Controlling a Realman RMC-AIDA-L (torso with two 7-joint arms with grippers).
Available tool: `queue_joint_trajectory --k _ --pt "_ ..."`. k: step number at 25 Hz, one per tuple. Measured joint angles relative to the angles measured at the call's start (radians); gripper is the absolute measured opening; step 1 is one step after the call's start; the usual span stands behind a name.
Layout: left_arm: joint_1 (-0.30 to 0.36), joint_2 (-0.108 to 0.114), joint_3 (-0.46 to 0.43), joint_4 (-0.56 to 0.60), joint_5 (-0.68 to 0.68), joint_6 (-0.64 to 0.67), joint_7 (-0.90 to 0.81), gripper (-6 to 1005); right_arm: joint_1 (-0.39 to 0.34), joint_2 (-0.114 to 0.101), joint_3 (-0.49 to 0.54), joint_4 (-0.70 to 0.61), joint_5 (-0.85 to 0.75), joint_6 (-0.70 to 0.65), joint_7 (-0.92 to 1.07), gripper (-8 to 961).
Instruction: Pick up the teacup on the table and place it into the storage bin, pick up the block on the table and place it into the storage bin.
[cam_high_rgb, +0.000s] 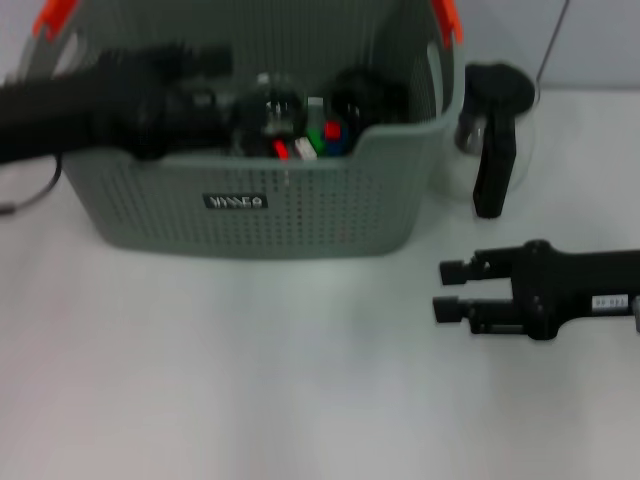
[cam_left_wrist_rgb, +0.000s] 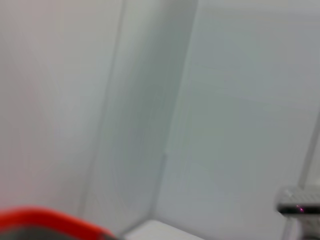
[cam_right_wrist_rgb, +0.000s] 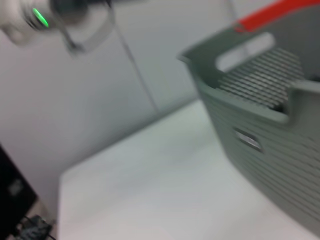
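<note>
The grey perforated storage bin (cam_high_rgb: 250, 215) with orange handle clips stands at the back of the white table; it also shows in the right wrist view (cam_right_wrist_rgb: 260, 115). My left arm reaches from the left over the bin's rim, and my left gripper (cam_high_rgb: 272, 118) is above the bin. A block with red, green, blue and white parts (cam_high_rgb: 312, 140) lies in the bin below the gripper; it is not held. A dark round thing (cam_high_rgb: 362, 95) sits in the bin beside it. No teacup shows clearly. My right gripper (cam_high_rgb: 450, 289) is open and empty, low over the table right of the bin.
A glass teapot with a black lid and handle (cam_high_rgb: 495, 140) stands just right of the bin. A black cable (cam_high_rgb: 35, 195) lies at the left edge. An orange clip (cam_left_wrist_rgb: 45, 220) shows in the left wrist view, with a pale wall behind.
</note>
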Motion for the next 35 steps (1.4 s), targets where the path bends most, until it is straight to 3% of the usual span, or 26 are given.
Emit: queue_joint_trajectory --k 2,5,7,9,14,20,26,35 --pt "0.012 0.016 -0.027 -0.103 0.002 0.059 0.041 806 -0.004 0.014 0.0 -0.006 0.008 -0.026 -0.017 589" --pt "0.02 0.079 -0.042 -0.225 0.045 0.143 0.057 843 -0.006 0.03 -0.004 -0.013 0.009 -0.036 -0.021 589" --pt "0.019 0.11 -0.037 -0.258 0.096 0.178 0.058 843 -0.005 0.034 -0.006 -0.018 0.009 -0.037 -0.024 589" --pt "0.013 0.123 -0.036 -0.265 0.163 0.192 0.059 843 -0.007 0.04 -0.014 -0.03 0.001 -0.04 -0.053 589" --pt "-0.02 0.114 -0.036 -0.272 0.271 0.18 0.12 843 -0.024 0.046 -0.016 -0.037 -0.031 -0.048 -0.243 788" --pt "-0.087 0.069 -0.034 -0.357 0.395 0.085 0.244 843 -0.079 0.045 0.119 -0.015 0.005 -0.071 -0.394 915" --pt "-0.144 0.049 -0.031 -0.385 0.455 0.04 0.278 844 -0.079 0.046 0.143 0.017 0.004 -0.069 -0.441 915" --pt "-0.133 0.068 -0.035 -0.386 0.459 0.032 0.261 844 -0.064 0.047 0.131 0.028 -0.037 -0.072 -0.424 915"
